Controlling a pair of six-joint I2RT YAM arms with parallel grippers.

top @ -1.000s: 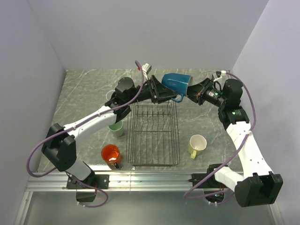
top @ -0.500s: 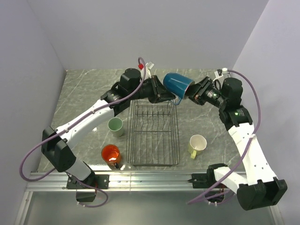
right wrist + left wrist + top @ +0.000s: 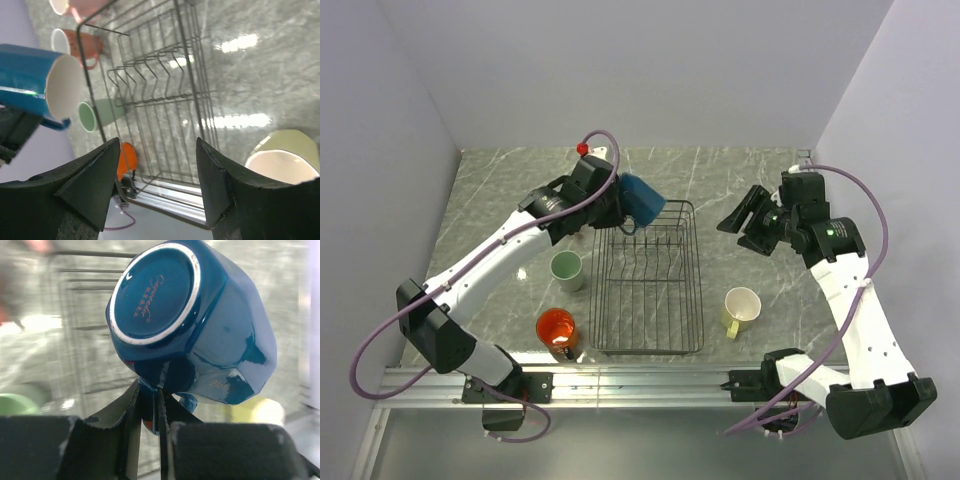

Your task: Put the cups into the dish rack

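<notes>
Since the left gripper (image 3: 149,392) pinches the blue mug (image 3: 210,330) only by its handle, it, tilted just beyond the fingertips over the rack (image 3: 699,300), may swivel loose; grip depth is unclear. The right gripper (image 3: 157,150) stands spread, empty.

In the top view the dish rack (image 3: 647,285) lies at the centre of the table (image 3: 500,190). One mug (image 3: 567,270) is just beside its left side, another mug (image 3: 557,327) near its lower left corner and a third mug (image 3: 741,310) apart on its right. A fourth mug (image 3: 640,200) hangs over the rack's upper left corner in the left gripper (image 3: 620,213), while the right gripper (image 3: 735,218) stands off the upper right corner. In the right wrist view a fifth mug (image 3: 75,47) and a sixth mug (image 3: 80,6) sit at the upper left of the frame, just outside a rack corner.
</notes>
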